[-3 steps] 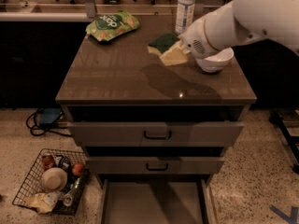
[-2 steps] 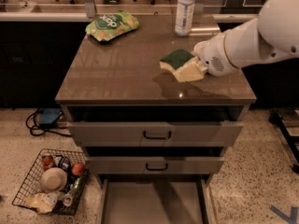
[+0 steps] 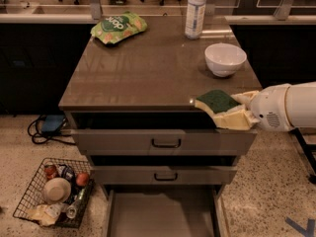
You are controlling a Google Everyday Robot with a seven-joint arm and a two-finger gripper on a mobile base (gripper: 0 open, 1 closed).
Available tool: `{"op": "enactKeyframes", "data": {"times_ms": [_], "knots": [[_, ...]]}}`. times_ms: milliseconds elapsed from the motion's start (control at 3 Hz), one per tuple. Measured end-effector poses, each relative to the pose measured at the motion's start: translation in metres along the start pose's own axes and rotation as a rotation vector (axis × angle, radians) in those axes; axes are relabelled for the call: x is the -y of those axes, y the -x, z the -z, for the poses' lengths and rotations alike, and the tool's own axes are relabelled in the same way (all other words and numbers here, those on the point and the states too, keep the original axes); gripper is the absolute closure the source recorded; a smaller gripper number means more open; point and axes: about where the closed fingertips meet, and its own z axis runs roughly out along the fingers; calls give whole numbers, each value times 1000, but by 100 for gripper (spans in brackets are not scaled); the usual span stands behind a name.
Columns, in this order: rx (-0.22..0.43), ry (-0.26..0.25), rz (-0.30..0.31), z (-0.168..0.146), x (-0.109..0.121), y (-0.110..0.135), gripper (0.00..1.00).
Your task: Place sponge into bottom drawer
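The sponge [image 3: 218,102], dark green on top with pale yellow foam below, is held in my gripper [image 3: 236,111] at the front right corner of the cabinet top, just above the top drawer's front. The white arm reaches in from the right edge. My gripper is shut on the sponge. The bottom drawer [image 3: 162,214] is pulled out below, showing its flat grey floor with nothing in it.
On the cabinet top [image 3: 148,68] stand a white bowl [image 3: 225,59], a clear water bottle [image 3: 195,11] and a green snack bag [image 3: 118,27]. Two upper drawers with black handles [image 3: 166,143] are partly open. A wire basket [image 3: 54,191] of items sits on the floor at left.
My gripper has carried the sponge from the middle right of the cabinet top forward to its front right edge and lower. The white bowl is now uncovered.
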Motion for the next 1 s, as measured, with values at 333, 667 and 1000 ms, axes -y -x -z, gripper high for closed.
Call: {"op": "enactKeyframes", "data": {"times_ms": [333,667,1000], "knots": [[0,5,3,0,0,-3,100],[6,55,17,12,-2,-44,100],[-13,142,3,35,-21,-116,100]]}}
